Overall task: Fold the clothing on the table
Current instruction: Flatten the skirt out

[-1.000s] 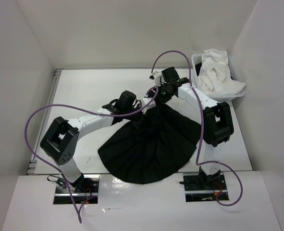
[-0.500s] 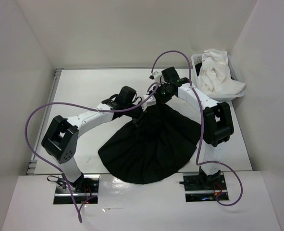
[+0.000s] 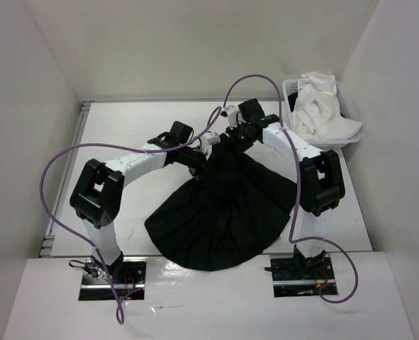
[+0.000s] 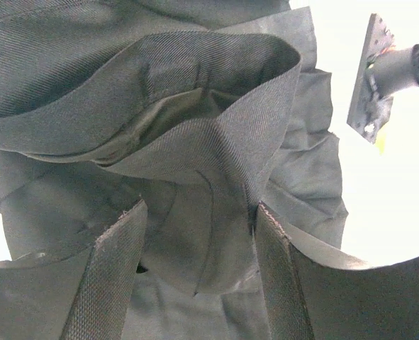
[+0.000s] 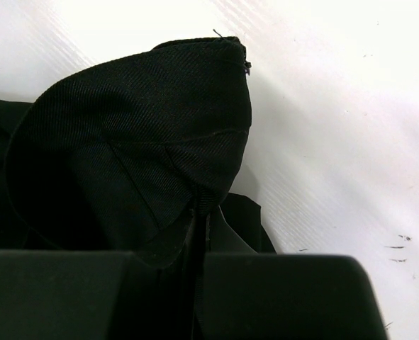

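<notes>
With the skirt fanned across the surface, hem at 6 o'clock, hold the right hand clenched on the waistband at 12 o'clock and re-seat the released, spread-fingered left hand on the adjacent waistband edge.

Bright, even light, table blown out white, clothing underexposed, soft shadows.

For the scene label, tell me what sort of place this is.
Probably a robotics lab test cell: plain white walls box in a white table, and two robot arms are bolted at its near edge.
</notes>
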